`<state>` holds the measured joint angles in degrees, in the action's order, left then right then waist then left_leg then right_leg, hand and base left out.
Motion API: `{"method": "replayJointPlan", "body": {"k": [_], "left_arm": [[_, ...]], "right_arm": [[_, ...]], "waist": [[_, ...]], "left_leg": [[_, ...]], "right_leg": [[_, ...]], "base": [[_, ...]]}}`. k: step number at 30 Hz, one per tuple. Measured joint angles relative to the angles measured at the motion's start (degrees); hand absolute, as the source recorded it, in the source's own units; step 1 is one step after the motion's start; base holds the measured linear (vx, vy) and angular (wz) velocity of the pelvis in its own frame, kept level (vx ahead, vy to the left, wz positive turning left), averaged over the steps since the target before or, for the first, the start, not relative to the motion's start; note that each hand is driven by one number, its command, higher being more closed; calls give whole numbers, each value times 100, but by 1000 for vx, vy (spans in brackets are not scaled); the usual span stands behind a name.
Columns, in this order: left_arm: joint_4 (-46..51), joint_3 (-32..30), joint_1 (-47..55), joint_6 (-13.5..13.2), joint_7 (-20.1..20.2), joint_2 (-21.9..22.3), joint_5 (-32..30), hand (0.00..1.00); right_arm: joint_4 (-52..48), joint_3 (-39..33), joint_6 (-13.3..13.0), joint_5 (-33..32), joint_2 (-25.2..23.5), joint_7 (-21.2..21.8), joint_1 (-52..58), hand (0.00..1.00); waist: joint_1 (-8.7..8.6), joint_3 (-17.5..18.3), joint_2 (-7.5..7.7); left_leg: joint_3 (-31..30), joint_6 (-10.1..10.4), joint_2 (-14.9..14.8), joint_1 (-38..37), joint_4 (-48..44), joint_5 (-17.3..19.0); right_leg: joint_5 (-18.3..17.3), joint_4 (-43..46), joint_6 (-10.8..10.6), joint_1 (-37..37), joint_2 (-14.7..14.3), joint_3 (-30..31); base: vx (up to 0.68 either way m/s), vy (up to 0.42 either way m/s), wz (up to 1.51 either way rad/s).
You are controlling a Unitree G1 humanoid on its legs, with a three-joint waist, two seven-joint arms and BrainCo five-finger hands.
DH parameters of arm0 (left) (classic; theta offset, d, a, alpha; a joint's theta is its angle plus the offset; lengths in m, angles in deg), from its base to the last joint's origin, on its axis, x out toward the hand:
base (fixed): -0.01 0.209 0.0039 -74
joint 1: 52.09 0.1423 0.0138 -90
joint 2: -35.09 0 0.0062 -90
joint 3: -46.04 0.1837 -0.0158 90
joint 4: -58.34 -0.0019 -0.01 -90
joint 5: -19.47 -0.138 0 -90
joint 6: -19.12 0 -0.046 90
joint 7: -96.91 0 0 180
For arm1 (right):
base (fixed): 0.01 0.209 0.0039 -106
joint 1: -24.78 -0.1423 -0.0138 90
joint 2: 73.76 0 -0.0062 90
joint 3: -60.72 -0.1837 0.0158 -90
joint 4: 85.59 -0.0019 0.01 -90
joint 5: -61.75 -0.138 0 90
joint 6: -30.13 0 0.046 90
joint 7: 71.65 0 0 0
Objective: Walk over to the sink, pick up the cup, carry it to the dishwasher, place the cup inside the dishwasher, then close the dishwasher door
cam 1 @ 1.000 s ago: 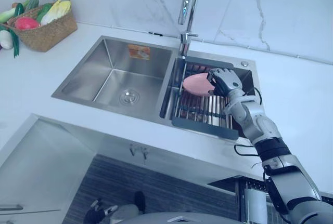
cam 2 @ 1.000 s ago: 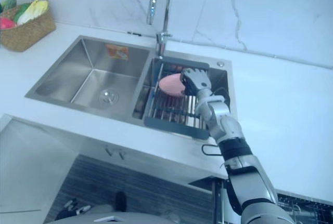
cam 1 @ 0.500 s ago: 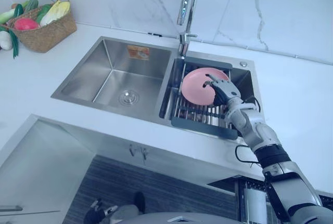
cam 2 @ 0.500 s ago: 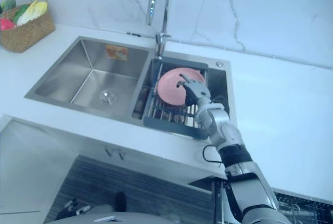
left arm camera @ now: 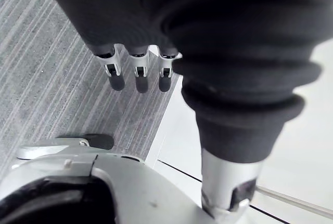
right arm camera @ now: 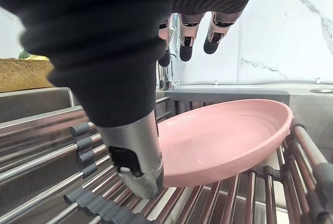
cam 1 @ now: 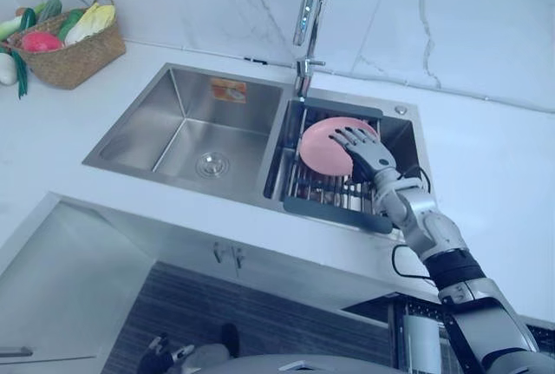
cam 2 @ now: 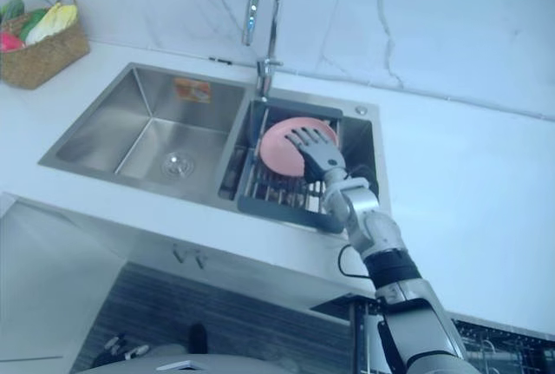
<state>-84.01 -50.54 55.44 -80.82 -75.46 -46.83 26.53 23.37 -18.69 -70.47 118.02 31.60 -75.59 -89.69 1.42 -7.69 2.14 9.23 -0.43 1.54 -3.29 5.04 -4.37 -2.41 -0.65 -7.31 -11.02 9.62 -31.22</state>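
Right hand [cam 1: 366, 159] spread wide over plate [cam 1: 321, 147]
Fingers straight, holding nothing; the pink plate lies just under them on the rack [cam 1: 329, 193]. Left hand [left arm camera: 136, 70] hangs relaxed.

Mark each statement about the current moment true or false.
1. The pink dish lies on the rack in the sink's right basin. True.
2. The right hand has its fingers curled round the dish. False: they are spread open above it.
3. A wicker basket of vegetables sits on the counter. True.
4. The faucet stands beside the basket. False: it rises behind the divide between the basins.
5. The left hand rests on the counter. False: it hangs over the floor.
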Motion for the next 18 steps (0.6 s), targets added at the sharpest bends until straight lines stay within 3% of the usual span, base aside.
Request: {"method": "replayJointPlan", "body": {"k": [18], "left_arm": [[1, 47, 0, -8, -102, -23, 5, 0]], "right_arm": [[726, 75, 530, 358, -142, -60, 115, 0]], "waist": [[112, 66, 54]], "left_leg": [[-141, -6, 15, 129, 0, -4]], "right_leg": [[-10, 5, 4, 88, -6, -91]], "base": [[0, 0, 2]]}}
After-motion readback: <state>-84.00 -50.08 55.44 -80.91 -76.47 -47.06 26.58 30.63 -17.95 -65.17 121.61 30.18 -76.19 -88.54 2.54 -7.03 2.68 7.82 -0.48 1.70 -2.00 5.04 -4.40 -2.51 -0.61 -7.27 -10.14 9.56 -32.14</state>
